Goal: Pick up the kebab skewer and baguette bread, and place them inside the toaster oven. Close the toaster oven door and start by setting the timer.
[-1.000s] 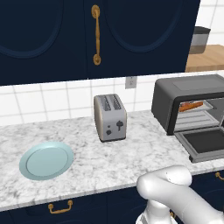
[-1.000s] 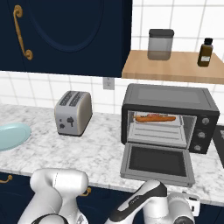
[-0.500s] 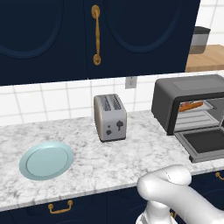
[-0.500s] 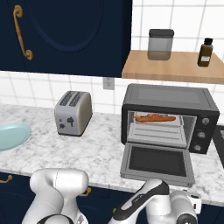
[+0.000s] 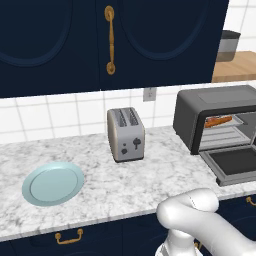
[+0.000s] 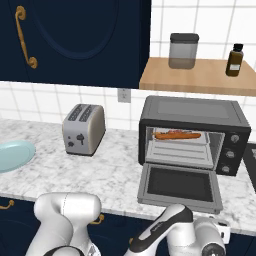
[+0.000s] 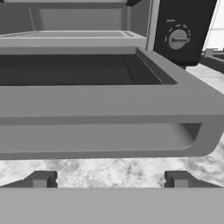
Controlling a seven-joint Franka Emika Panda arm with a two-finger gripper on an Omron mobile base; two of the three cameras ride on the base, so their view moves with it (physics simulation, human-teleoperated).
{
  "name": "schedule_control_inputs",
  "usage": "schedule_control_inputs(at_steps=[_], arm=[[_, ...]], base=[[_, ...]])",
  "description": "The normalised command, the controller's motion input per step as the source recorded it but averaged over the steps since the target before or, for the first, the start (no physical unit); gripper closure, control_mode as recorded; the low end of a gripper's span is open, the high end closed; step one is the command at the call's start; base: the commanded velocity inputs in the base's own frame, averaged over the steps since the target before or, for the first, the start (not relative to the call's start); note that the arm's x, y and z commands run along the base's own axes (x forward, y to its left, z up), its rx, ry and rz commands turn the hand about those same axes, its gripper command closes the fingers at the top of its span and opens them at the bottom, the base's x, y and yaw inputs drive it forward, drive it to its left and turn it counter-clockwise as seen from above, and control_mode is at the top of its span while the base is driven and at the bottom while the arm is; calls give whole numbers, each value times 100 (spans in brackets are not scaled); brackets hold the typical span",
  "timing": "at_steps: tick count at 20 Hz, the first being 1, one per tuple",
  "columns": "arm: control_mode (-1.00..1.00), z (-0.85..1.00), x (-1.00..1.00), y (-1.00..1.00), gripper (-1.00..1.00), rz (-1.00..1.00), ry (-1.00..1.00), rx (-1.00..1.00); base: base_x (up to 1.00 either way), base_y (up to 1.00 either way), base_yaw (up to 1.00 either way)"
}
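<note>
The gripper stands spread wide and empty, low in the hand view, just before the bar handle of the lowered toaster oven door. The baguette bread lies on the rack inside the toaster oven, left of centre.

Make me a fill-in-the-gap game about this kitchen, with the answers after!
1. The toaster oven door is hanging ___.
2. The baguette bread lies inside the toaster ___.
3. The round plate is light ___.
4. The tool sits low before the door's bar handle, its jaws ___.

Answers: open; oven; blue; open
</note>
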Motion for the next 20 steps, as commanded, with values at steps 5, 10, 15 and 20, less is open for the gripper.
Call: schedule_control_inputs(at_steps=[5, 10, 15, 20], arm=[[-100, -8, 26, 25, -100, 0, 0, 0], [-100, -9, 24, 28, -100, 0, 0, -1], [-100, -1, 34, 29, -100, 0, 0, 0], [-100, 34, 11, 14, -100, 0, -7, 1]], base=[[0, 0, 0], [0, 0, 0], [0, 0, 0], [0, 0, 0]])
